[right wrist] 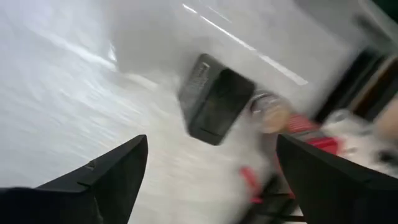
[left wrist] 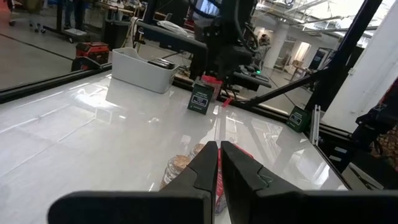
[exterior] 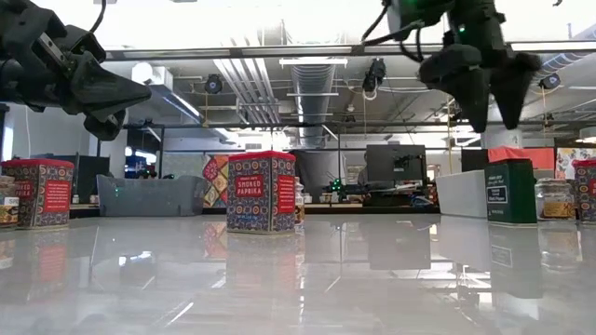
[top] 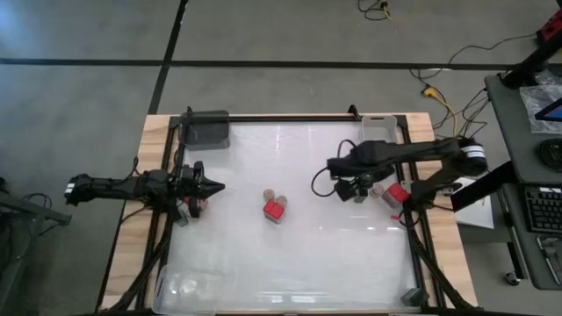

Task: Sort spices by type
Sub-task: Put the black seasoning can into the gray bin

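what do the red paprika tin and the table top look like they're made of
Red tin: probably printed metal, given its crisp square edges, patterned label and red lid, though coated card is possible. Table top: a glossy white sheet, likely acrylic or laminate, because it mirrors the tins and ceiling lights.

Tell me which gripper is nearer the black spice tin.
Right. The right gripper hovers just above the black spice tin, fingers open, nothing held. The left gripper waits shut far across the table, beyond the red tin at mid-table.
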`<control>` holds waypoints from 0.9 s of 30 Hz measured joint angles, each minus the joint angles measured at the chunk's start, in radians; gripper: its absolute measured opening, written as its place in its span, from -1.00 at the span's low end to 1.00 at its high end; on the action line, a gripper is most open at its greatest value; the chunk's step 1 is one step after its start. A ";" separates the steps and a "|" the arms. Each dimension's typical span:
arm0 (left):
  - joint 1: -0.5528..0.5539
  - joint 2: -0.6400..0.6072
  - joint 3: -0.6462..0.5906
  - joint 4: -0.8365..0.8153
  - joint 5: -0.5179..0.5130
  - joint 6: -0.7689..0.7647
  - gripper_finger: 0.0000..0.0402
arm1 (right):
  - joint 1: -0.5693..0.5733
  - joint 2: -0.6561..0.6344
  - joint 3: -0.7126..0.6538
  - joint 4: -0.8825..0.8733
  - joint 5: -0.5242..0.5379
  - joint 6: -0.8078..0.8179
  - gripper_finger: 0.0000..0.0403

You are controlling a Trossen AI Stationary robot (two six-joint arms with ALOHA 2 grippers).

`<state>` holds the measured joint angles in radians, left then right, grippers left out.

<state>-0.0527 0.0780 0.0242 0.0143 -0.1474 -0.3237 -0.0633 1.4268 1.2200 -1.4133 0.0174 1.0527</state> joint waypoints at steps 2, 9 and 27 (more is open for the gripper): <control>0.000 -0.001 0.000 0.000 0.000 0.000 -0.98 | 0.009 -0.043 -0.044 0.062 0.001 0.112 0.64; 0.000 0.000 0.000 0.000 0.000 0.000 -0.98 | 0.010 -0.091 -0.194 0.174 0.006 0.299 0.44; 0.000 -0.001 0.000 0.000 0.000 0.000 -0.98 | -0.047 -0.083 -0.276 0.264 0.009 0.321 -0.12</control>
<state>-0.0525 0.0772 0.0242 0.0143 -0.1477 -0.3234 -0.1104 1.3437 0.9440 -1.1498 0.0264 1.3735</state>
